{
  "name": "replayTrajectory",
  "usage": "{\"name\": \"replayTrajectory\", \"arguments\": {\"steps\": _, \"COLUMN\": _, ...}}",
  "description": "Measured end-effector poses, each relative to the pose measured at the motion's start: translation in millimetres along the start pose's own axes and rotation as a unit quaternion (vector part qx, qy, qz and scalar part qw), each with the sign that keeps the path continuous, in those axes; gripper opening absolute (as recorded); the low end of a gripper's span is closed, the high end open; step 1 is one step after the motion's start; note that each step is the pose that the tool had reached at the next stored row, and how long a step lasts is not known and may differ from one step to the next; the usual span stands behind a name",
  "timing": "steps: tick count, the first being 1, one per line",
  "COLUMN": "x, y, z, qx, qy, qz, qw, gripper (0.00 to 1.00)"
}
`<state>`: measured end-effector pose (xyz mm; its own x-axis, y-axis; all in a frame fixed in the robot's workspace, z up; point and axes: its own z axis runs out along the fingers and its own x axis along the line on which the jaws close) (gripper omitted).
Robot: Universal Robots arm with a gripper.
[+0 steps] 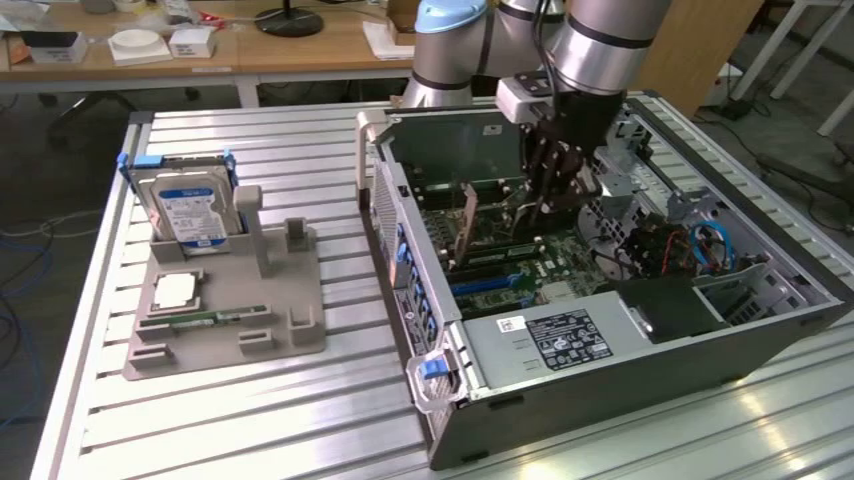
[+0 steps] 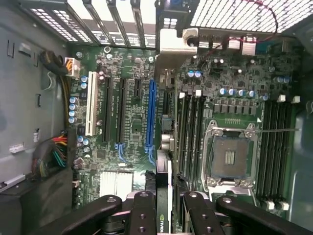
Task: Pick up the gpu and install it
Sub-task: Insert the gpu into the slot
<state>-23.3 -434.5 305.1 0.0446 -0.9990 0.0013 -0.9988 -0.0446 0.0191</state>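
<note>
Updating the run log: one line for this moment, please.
phase: install | gripper: shut on gpu | gpu: edge-down inside case, over motherboard

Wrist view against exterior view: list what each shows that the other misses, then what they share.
Wrist view: the empty CPU socket and the gpu seen edge-on, clamped by the tool. Exterior view: the hard drive and RAM stick on the grey fixture, beside the case. Shared: the tool inside the open case, over the motherboard.
</note>
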Motion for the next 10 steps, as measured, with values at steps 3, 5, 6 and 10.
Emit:
{"name": "replayTrajectory", "arguments": {"steps": 3, "x": 0.8, "y": -0.1, "z": 3.1, "qx": 0.0036, "qy": 0.0, "qz": 0.012, "qw": 0.9999, "gripper": 0.27}}
{"name": "replayTrajectory", "arguments": {"steps": 5, "x": 2.0, "y": -0.1, "z": 5.0, "qx": 0.0051, "qy": 0.0003, "qz": 0.017, "qw": 0.9998, "gripper": 0.27}}
{"name": "replayTrajectory", "arguments": {"steps": 6, "x": 2.5, "y": 0.1, "z": 5.8, "qx": 0.0053, "qy": 0.0009, "qz": 0.018, "qw": 0.9998, "gripper": 0.27}}
{"name": "replayTrajectory", "arguments": {"steps": 10, "x": 4.4, "y": 0.4, "z": 7.6, "qx": 0.0057, "qy": 0.002, "qz": 0.026, "qw": 0.9997, "gripper": 0.27}}
